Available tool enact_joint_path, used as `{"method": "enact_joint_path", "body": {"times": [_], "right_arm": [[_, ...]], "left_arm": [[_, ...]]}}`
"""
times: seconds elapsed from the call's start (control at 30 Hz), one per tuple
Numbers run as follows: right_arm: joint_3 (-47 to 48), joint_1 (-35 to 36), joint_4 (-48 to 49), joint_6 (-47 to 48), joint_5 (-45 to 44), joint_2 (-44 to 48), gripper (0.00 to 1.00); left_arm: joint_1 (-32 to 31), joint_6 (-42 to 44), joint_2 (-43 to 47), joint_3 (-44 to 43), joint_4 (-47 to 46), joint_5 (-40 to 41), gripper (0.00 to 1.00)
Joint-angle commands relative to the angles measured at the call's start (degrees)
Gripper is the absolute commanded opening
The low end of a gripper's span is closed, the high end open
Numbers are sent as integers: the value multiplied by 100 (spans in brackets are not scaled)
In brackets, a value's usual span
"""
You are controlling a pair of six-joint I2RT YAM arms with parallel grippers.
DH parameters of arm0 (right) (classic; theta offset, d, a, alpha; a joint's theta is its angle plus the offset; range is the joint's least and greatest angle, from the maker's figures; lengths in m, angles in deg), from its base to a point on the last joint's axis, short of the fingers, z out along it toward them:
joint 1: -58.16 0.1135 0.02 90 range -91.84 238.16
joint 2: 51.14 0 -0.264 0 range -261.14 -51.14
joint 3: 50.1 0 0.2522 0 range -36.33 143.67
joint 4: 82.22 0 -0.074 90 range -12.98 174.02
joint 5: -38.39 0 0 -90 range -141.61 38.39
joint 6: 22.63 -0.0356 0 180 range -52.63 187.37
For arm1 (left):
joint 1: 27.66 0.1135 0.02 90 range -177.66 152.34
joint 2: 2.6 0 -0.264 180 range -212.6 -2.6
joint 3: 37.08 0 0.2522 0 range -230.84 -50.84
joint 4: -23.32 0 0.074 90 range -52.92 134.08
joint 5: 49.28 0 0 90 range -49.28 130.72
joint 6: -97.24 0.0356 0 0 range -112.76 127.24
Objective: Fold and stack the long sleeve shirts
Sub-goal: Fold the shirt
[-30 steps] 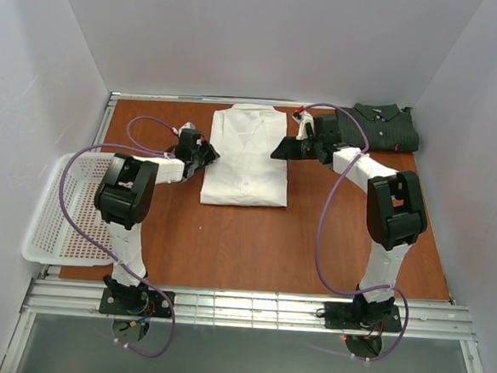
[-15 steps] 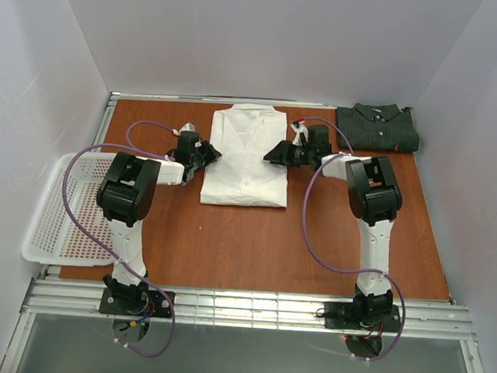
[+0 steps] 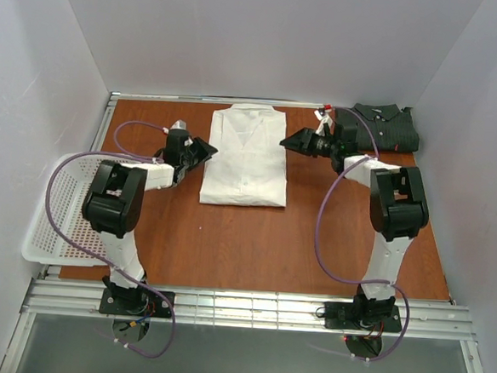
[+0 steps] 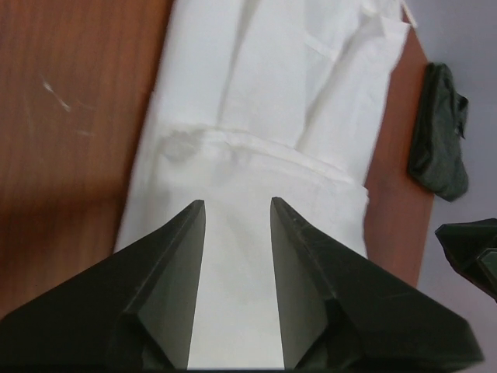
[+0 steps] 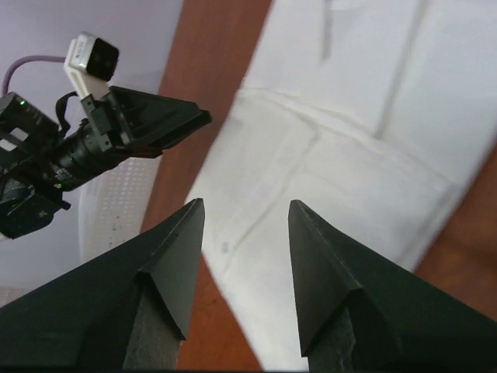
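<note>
The white shirt (image 3: 246,156) lies folded flat in the middle of the table, collar toward the back. The dark grey-green shirt (image 3: 380,127) lies folded at the back right corner. My left gripper (image 3: 209,149) stands open at the white shirt's left edge; in the left wrist view the white shirt (image 4: 264,93) shows between the fingers of this gripper (image 4: 238,203), which hold nothing. My right gripper (image 3: 287,142) is open at the shirt's right edge. The right wrist view shows this gripper (image 5: 247,203) over the white shirt (image 5: 349,155), nothing held.
A white mesh basket (image 3: 59,207) hangs over the table's left edge. The brown table (image 3: 228,236) is bounded by white walls at the back and both sides. The dark shirt (image 4: 439,132) shows at the right of the left wrist view.
The right gripper drew back a little from over the white shirt toward the back right. The left arm's elbow swung left while its gripper stayed at the shirt's left edge. Neither shirt moved.
</note>
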Motion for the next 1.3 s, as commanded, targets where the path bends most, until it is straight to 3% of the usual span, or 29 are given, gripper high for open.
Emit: {"method": "enact_joint_path", "body": {"times": [0.0, 0.17, 0.43, 0.6, 0.93, 1.27], "right_arm": [[-359, 594, 404, -332, 219, 969, 41], [-975, 1228, 1263, -860, 183, 1095, 42], [-1116, 1624, 2663, -1634, 385, -232, 42], [-1370, 1519, 2778, -1503, 333, -777, 41], [-1942, 807, 2769, -1212, 526, 101, 42], [-2126, 297, 2752, -1124, 605, -260, 41]], "left_arm": [[-290, -78, 1185, 251, 210, -163, 35], [-686, -359, 1714, 979, 115, -382, 32], [-538, -518, 1266, 1948, -641, -84, 20], [-476, -597, 905, 2150, -869, -119, 18], [-309, -281, 1898, 2344, -378, 100, 18], [-309, -26, 1476, 2221, -124, -40, 20]]}}
